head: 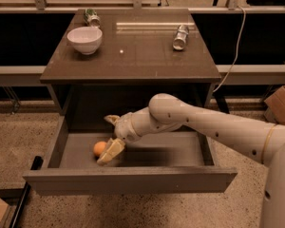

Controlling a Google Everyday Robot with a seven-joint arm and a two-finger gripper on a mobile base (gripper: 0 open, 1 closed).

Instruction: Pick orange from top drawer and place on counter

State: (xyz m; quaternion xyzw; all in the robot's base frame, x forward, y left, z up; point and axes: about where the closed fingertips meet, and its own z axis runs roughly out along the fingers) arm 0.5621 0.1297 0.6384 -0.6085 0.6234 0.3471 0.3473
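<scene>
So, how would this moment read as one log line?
step: pick | tool: open, inside drawer, beside orange | orange: not yet gripped

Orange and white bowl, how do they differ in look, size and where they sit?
The orange is small and orange; the white bowl is far bigger and pale. The orange lies inside the open top drawer, the white bowl stands on the counter. The gripper hangs open right beside the orange, far from the white bowl. Both are round.
</scene>
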